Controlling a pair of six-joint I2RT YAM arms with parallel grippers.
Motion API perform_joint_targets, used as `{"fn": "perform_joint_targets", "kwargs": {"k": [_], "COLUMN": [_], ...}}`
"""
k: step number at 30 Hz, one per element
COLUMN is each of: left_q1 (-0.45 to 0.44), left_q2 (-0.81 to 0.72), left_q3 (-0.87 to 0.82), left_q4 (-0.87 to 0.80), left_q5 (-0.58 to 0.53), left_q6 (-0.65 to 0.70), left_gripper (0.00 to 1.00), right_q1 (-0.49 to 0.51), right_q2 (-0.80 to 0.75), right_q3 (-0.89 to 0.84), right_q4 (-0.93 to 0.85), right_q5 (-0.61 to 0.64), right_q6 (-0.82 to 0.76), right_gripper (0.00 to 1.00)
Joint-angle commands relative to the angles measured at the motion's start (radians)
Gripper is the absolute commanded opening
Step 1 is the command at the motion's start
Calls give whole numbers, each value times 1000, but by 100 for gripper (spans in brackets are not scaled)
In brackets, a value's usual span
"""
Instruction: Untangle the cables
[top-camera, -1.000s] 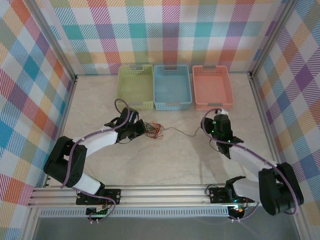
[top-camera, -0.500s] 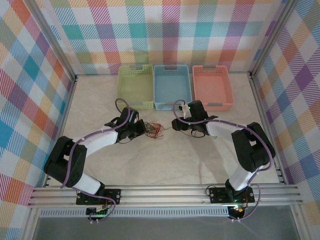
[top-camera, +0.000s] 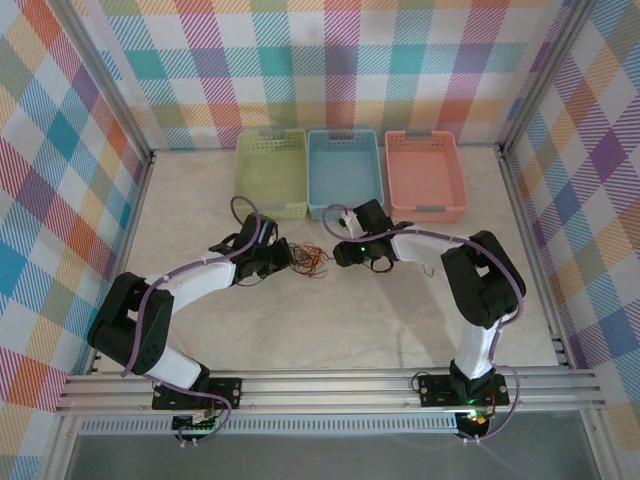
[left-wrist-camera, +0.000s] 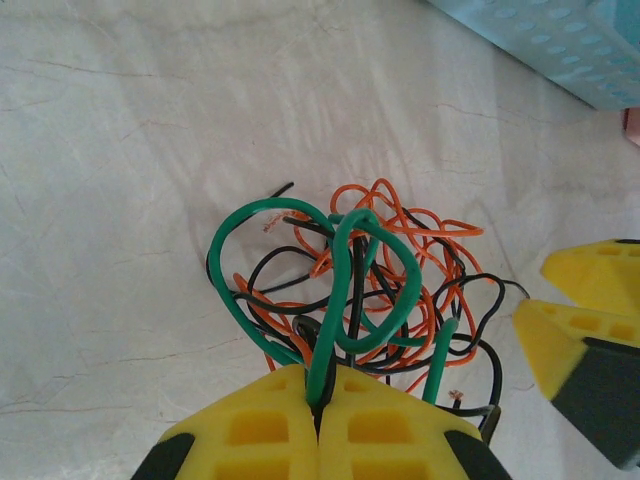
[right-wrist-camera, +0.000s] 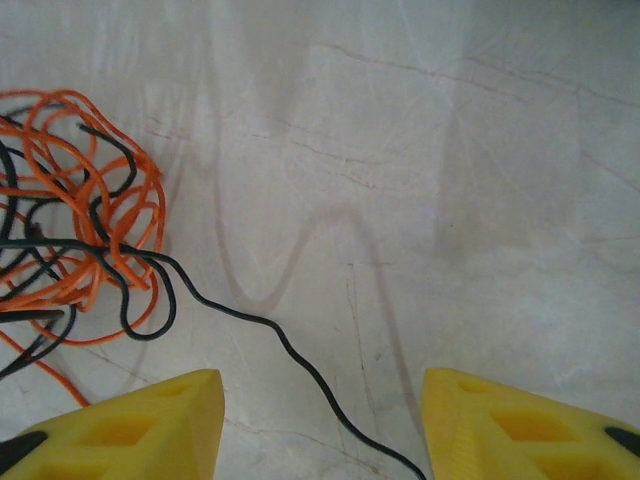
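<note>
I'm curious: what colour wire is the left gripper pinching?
Green wire; left wrist view shows best.

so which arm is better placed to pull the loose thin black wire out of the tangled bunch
Right. The right gripper is open with the thin black wire trailing between its jaws. The left gripper is shut on a thin green wire, anchoring the orange-and-black tangle.

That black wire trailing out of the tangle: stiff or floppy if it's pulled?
Probably floppy: the black wire lies in loose waves. Likely very light, being hair-thin. It loops through the orange tangle, so pulling may drag the bunch along.
</note>
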Motion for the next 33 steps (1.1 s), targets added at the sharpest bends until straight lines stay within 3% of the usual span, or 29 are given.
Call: {"fn": "perform_joint_targets", "kwargs": {"k": [1,11,16,21,26,33], "left_q1": [-13,-12,-12,-12,-9,-8], "left_q2": [9,12,12,19,20,22], "left_q3": [25,25,28,31,34,35], "left_q4": [-4,-7,-8,-15,-24,-25], "left_q5": [3,2,3,3,-4,-7], "left_q6": [16,15,15,14,9,6], "left_gripper": [0,0,0,0,0,0], "right_q1": [8,15,16,15,3,-69], "right_q2": [26,61,29,-9,-54,-91], "right_q3": [39,74,55,27,-12,-54], "right_q4": [-69,-116,-96,-74,-55,-48], "right_q5": [24,40,79,152,250,260], "right_q6": [-35,-43,-24,-2,43,146], "right_gripper": [53,35,12,1,0,0]}}
